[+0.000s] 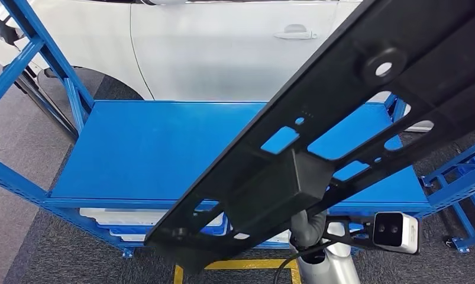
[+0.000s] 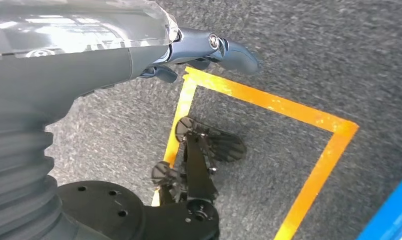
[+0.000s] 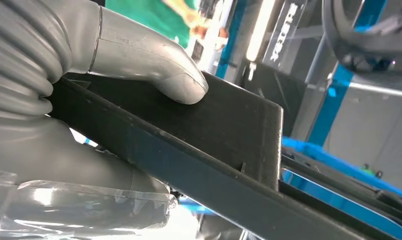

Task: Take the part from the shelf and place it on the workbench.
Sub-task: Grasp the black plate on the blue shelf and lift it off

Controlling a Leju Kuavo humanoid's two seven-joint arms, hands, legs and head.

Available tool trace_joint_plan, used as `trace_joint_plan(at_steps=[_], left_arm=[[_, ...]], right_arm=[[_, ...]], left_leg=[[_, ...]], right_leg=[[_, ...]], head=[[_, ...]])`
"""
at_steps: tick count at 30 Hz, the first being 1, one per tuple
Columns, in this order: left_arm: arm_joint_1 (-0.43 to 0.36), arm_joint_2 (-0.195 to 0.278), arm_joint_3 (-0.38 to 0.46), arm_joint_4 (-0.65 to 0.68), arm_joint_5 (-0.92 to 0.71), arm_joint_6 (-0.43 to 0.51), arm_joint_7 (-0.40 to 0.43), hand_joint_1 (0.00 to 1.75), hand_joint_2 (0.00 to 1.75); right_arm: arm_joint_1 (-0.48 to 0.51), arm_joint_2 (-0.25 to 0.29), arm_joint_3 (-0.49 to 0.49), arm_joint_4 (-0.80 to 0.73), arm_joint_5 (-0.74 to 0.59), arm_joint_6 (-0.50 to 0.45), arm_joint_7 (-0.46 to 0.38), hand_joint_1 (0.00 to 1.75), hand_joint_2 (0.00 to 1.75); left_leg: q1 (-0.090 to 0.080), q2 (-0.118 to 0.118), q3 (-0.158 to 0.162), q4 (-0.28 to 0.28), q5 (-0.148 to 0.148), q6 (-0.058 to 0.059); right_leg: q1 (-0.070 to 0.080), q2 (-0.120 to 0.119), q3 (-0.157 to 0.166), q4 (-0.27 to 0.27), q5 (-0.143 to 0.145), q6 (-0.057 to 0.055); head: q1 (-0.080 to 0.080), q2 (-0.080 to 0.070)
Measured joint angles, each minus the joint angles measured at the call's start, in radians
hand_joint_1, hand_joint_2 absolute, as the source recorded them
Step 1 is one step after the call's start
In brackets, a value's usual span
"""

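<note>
**Right hand carries the long black part above the blue workbench**

Your right hand is clamped on the long black plastic part: in the right wrist view the thumb presses down on the part's boxy middle section while the rest of the hand supports it from beneath. In the head view you see the part held in the air, its long axis running on a diagonal from low near the robot's body up and away to the right, crossing over the near edge and right portion of the blue workbench. It looks clear of the blue surface, not yet resting on it.

Your left hand hangs at the robot's side over grey carpet and yellow floor tape, holding nothing, fingers loosely extended.

The right hand alone decides the coming move. Judging by the tilt, you need to level that diagonal axis and lower the part flat, keeping the far end away from the white car behind the bench.
</note>
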Motion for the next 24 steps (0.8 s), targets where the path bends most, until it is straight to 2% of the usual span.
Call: trace_joint_plan(at_steps=[2, 3, 4, 7, 8, 9, 11, 12, 13, 14, 15, 17, 18, 19, 21, 22, 23, 24], left_arm=[[-0.001, 0.004, 0.0, 0.0, -0.003, 0.002, 0.002, 0.0, 1.75], [-0.002, 0.006, 0.0, 0.0, -0.005, 0.003, 0.002, 0.0, 1.75], [-0.002, 0.009, 0.0, 0.0, -0.007, 0.003, 0.003, 0.0, 1.75], [-0.001, 0.016, 0.0, 0.0, -0.009, 0.003, 0.008, 0.0, 1.75], [-0.001, 0.018, 0.0, 0.0, -0.009, 0.004, 0.01, 0.0, 1.75], [0.0, 0.019, 0.0, 0.0, -0.009, 0.006, 0.014, 0.0, 1.75], [0.0, 0.021, 0.0, 0.0, -0.01, 0.01, 0.021, 0.0, 1.75], [0.001, 0.021, 0.0, 0.0, -0.01, 0.01, 0.024, 0.0, 1.75], [0.002, 0.022, 0.0, 0.0, -0.011, 0.01, 0.027, 0.0, 1.75], [0.003, 0.021, 0.0, 0.0, -0.013, 0.01, 0.029, 0.0, 1.75], [0.003, 0.021, 0.0, 0.0, -0.015, 0.01, 0.031, 0.0, 1.75], [0.001, 0.019, 0.0, 0.0, -0.019, 0.008, 0.034, 0.0, 1.75], [0.0, 0.019, -0.001, 0.0, -0.021, 0.007, 0.034, 0.0, 1.75], [-0.002, 0.018, -0.001, 0.0, -0.023, 0.005, 0.034, 0.0, 1.75], [-0.001, 0.016, -0.002, 0.0, -0.028, 0.002, 0.033, 0.0, 1.75], [0.0, 0.015, -0.002, 0.0, -0.03, 0.001, 0.032, 0.0, 1.75], [0.002, 0.013, -0.002, 0.0, -0.032, -0.001, 0.032, 0.0, 1.75], [0.003, 0.01, -0.003, 0.0, -0.033, -0.004, 0.031, 0.0, 1.75]], right_arm=[[0.016, 0.014, 0.003, -0.015, 0.014, -0.006, 0.0, 1.75, 1.75], [0.019, 0.02, 0.004, -0.022, 0.017, -0.014, 0.0, 1.75, 1.75], [0.022, 0.024, 0.005, -0.027, 0.019, -0.023, 0.0, 1.75, 1.75], [0.027, 0.034, 0.006, -0.036, 0.022, -0.034, 0.0, 1.75, 1.75], [0.027, 0.037, 0.005, -0.037, 0.022, -0.032, 0.0, 1.75, 1.75], [0.027, 0.04, 0.005, -0.037, 0.024, -0.03, 0.0, 1.75, 1.75], [0.028, 0.046, 0.004, -0.036, 0.035, -0.029, 0.0, 1.75, 1.75], [0.029, 0.047, 0.004, -0.036, 0.044, -0.033, 0.001, 1.75, 1.75], [0.03, 0.048, 0.004, -0.036, 0.054, -0.037, 0.001, 1.75, 1.75], [0.032, 0.049, 0.003, -0.036, 0.062, -0.043, 0.001, 1.75, 1.75], [0.033, 0.049, 0.003, -0.036, 0.069, -0.048, 0.001, 1.75, 1.75], [0.033, 0.051, 0.002, -0.037, 0.082, -0.057, 0.001, 1.75, 1.75], [0.034, 0.052, 0.001, -0.037, 0.087, -0.06, 0.001, 1.75, 1.75], [0.034, 0.054, 0.0, -0.038, 0.091, -0.063, 0.001, 1.75, 1.75], [0.035, 0.056, -0.003, -0.039, 0.094, -0.062, 0.001, 1.75, 1.75], [0.035, 0.056, -0.004, -0.042, 0.094, -0.06, 0.001, 1.75, 1.75], [0.036, 0.057, -0.007, -0.045, 0.093, -0.057, 0.001, 1.75, 1.75], [0.036, 0.057, -0.011, -0.049, 0.091, -0.053, 0.001, 1.75, 1.75]], left_leg=[[-0.001, -0.001, -0.01, 0.016, -0.003, -0.007], [-0.003, -0.001, -0.014, 0.022, -0.003, -0.013], [-0.004, -0.002, -0.018, 0.026, -0.002, -0.019], [-0.001, -0.002, -0.023, 0.026, 0.004, -0.04], [0.0, -0.002, -0.029, 0.039, -0.012, -0.047], [0.002, -0.001, -0.041, 0.07, -0.041, -0.052], [0.003, 0.0, -0.08, 0.188, -0.131, -0.061], [0.003, 0.0, -0.097, 0.249, -0.166, -0.063], [0.003, 0.0, -0.102, 0.288, -0.187, -0.064], [0.003, 0.0, -0.086, 0.288, -0.189, -0.062], [0.003, 0.0, -0.049, 0.246, -0.174, -0.059], [0.0, 0.0, 0.057, 0.094, -0.134, -0.046], [-0.004, 0.0, 0.096, 0.032, -0.12, -0.039], [-0.008, -0.001, 0.116, -0.005, -0.111, -0.032], [-0.016, -0.001, 0.114, -0.016, -0.097, -0.02], [-0.015, -0.002, 0.11, -0.021, -0.085, -0.014], [-0.013, 0.001, 0.106, -0.026, -0.072, -0.01], [-0.011, 0.003, 0.098, -0.032, -0.056, -0.004]], right_leg=[[-0.001, 0.0, 0.069, -0.13, 0.052, -0.004], [-0.001, 0.001, 0.09, -0.172, 0.067, -0.008], [0.001, 0.002, 0.097, -0.19, 0.073, -0.014], [0.004, 0.002, 0.087, -0.194, 0.09, -0.036], [0.002, 0.0, 0.082, -0.197, 0.098, -0.043], [0.001, -0.001, 0.076, -0.2, 0.106, -0.049], [0.002, -0.004, 0.057, -0.201, 0.121, -0.056], [0.003, -0.004, 0.046, -0.201, 0.129, -0.056], [0.004, -0.005, 0.035, -0.2, 0.137, -0.056], [0.006, -0.005, 0.024, -0.2, 0.146, -0.056], [0.007, -0.005, 0.014, -0.2, 0.154, -0.055], [0.009, -0.005, -0.002, -0.201, 0.172, -0.052], [0.01, -0.006, -0.005, -0.203, 0.18, -0.049], [0.009, -0.006, -0.006, -0.206, 0.189, -0.043], [0.006, -0.008, -0.005, -0.214, 0.206, -0.03], [0.004, -0.008, -0.006, -0.217, 0.213, -0.023], [0.004, -0.007, -0.008, -0.217, 0.211, -0.017], [0.004, -0.006, -0.016, -0.2, 0.186, -0.013]], head=[[0.0, 0.0], [0.0, 0.0], [0.0, 0.0], [0.0, 0.0], [0.0, 0.0], [0.0, 0.0], [0.0, 0.0], [0.0, 0.0], [0.0, 0.0], [0.0, 0.0], [0.0, 0.0], [0.0, 0.0], [0.0, 0.0], [0.0, 0.0], [0.0, 0.0], [-0.001, 0.0], [-0.001, 0.0], [-0.001, 0.0]])
